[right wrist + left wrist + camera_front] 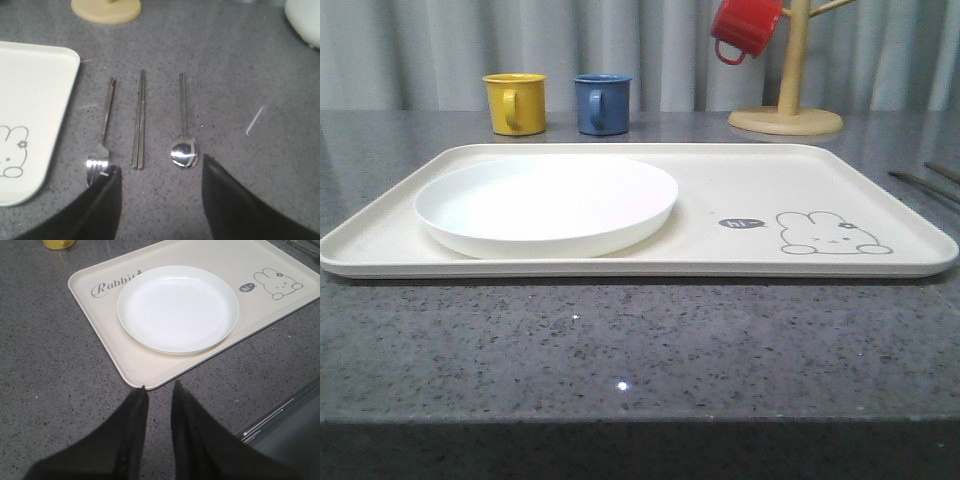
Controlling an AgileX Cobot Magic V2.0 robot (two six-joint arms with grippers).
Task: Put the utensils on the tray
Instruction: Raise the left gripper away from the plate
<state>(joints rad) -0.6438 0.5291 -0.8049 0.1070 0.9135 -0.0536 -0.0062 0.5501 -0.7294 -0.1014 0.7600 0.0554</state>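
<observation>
Steel cutlery lies on the grey stone counter beside the cream rectangular tray (880, 215).
The round white plate (547, 205) sits on the tray; fork (102, 137), flat chopsticks (139, 120) and spoon (184, 127) lie parallel below the right gripper (160, 172), spread wide, empty. The left gripper (159, 395) hangs nearly closed, empty, near the tray's corner.
</observation>
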